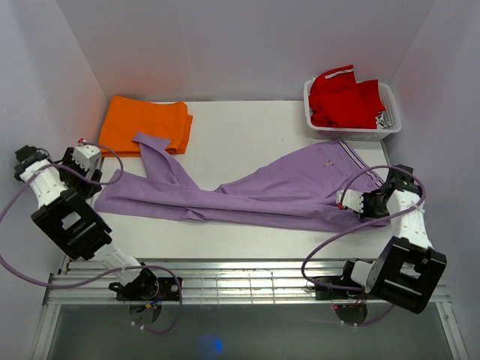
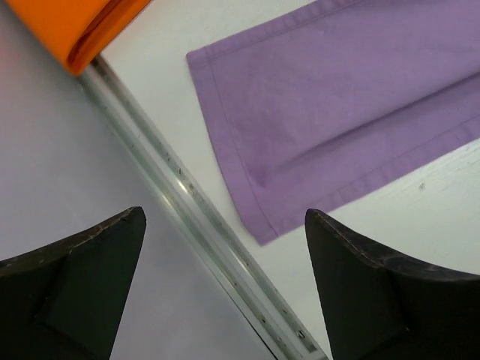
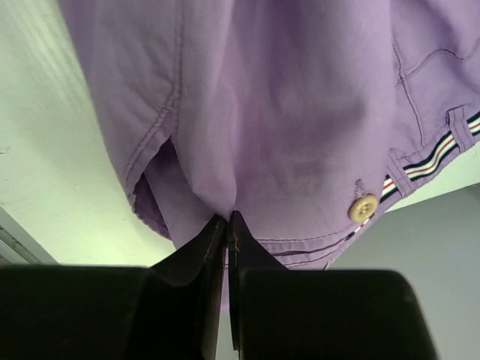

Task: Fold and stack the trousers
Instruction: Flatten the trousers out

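The lilac trousers [image 1: 255, 191] lie spread across the table, waistband at the right, legs running left. One leg's end bends up over the orange garment. My right gripper [image 1: 352, 201] is shut on the trousers' waist fabric [image 3: 285, 112], next to a beige button [image 3: 363, 208] and striped trim. My left gripper [image 1: 91, 166] is open and empty at the table's left edge, just left of the leg cuff [image 2: 255, 180]. In the left wrist view its fingertips [image 2: 127, 225] stand wide apart above the edge rail.
A folded orange garment [image 1: 146, 124] lies at the back left, also seen in the left wrist view [image 2: 82, 26]. A white basket [image 1: 390, 124] holding a red garment [image 1: 341, 97] stands at the back right. White walls enclose the table on both sides and behind.
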Available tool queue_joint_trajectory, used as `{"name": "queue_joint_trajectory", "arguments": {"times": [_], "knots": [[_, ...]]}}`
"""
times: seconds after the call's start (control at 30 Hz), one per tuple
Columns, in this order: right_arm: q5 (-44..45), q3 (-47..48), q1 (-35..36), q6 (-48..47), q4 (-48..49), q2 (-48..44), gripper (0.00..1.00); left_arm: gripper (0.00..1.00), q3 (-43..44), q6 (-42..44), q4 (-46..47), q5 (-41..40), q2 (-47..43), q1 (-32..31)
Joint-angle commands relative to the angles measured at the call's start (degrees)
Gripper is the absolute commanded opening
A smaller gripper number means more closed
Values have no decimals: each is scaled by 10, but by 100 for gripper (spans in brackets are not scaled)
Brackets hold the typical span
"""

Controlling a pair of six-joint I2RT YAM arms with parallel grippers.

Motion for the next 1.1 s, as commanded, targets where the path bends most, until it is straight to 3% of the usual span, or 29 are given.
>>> {"name": "queue_joint_trajectory", "arguments": {"times": [0.0,0.13,0.43,0.57,0.73,0.83,0.87,0.9,1.07], "knots": [[-18,69,-2,25,-29,54,8,98,61,-33,-34,-41,48,-72],[-19,114,-1,46,-57,105,8,98,133,-16,-51,-66,134,-112],[5,149,9,58,-68,144,8,94,271,76,-106,-75,305,-133],[12,146,10,62,-65,153,8,96,258,92,-92,-95,321,-147],[19,140,12,69,-62,158,8,95,159,92,-22,-95,293,-170],[21,136,12,69,-59,159,8,84,119,103,-6,-103,282,-182],[20,136,11,70,-58,160,8,76,114,106,-5,-107,282,-184],[19,136,12,70,-59,160,8,60,109,108,-5,-115,282,-187],[14,133,11,72,-47,162,8,23,129,91,-4,-123,279,-187]]}}
